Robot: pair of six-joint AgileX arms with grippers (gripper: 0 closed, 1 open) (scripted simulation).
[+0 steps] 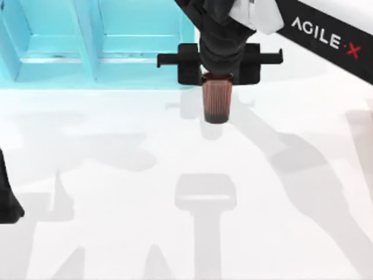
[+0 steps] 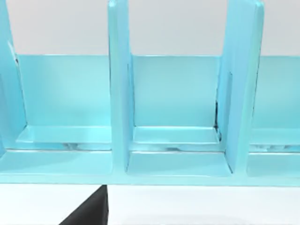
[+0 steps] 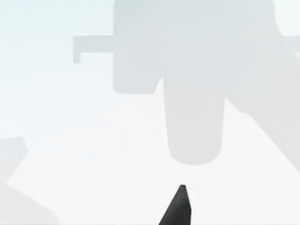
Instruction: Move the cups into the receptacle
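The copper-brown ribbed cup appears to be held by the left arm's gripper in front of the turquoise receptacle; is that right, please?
Not quite: the top view shows the right gripper, on the arm reaching in from the right side, holding the copper-brown ribbed cup. The cup does hang in front of the turquoise receptacle, over the white table. The left arm sits at the table's left edge.

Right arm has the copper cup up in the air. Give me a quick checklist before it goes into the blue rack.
1. Copper-brown cup gripped by right pincer: ok, it hangs below the pincer, clear of the table.
2. Cup hanging straight: ok, roughly upright.
3. Cup over the blue receptacle: not ok, it hangs beside the rack's right end, over the table.
4. Compartments free: ok for those in the left wrist view.
5. Left arm out of the path: ok, at the table's left edge.
6. Second cup's whereabouts: cannot tell.
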